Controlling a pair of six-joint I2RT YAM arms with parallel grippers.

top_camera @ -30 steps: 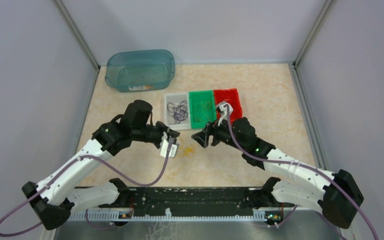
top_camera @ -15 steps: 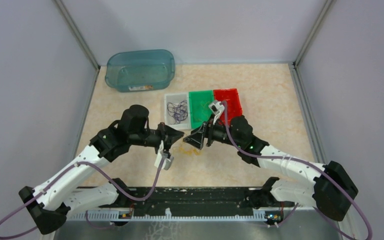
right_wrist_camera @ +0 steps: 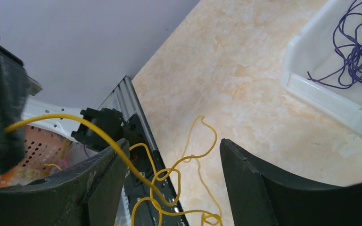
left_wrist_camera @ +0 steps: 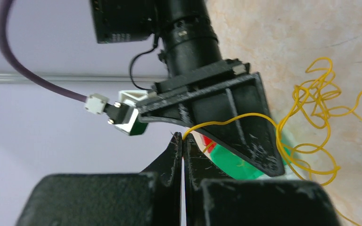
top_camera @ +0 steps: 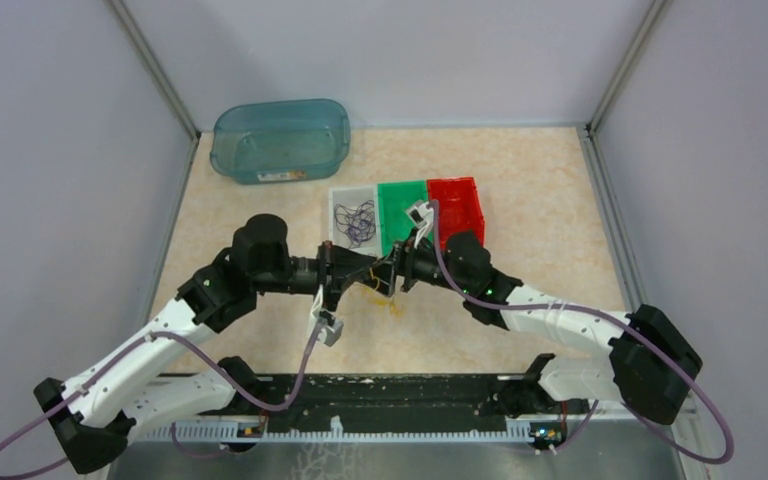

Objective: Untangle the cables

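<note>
Top view, left end effector (top_camera: 358, 272) and right end effector (top_camera: 392, 272) tip to tip mid-frame above the counter (top_camera: 540, 200), purple cable (top_camera: 356, 222) in white tray (top_camera: 352, 190) just above, left wrist view, left one clamped on a yellow cable (left_wrist_camera: 318, 113) strand at lower centre, right wrist view, right one spread wide around yellow loops at the bottom

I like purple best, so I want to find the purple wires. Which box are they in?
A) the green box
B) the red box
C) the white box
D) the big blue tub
C: the purple wires lie curled up in the white box, right beside the green box.
</note>
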